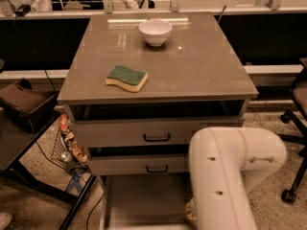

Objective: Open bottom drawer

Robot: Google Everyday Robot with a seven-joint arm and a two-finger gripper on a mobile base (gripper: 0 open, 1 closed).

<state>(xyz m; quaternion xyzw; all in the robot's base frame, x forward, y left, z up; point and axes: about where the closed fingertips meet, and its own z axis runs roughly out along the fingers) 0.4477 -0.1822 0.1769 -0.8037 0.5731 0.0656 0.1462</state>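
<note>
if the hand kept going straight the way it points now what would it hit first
Hard to say: the hand is nearly hidden behind the white arm, low over the pulled-out bottom drawer. If it points downward, likely that drawer's grey inside.

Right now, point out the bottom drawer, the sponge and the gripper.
bottom drawer point(144, 200), camera view, its grey inside floor.
sponge point(126, 77), camera view, green top.
gripper, camera view, hidden behind the white arm point(223, 176), lower right.
</note>
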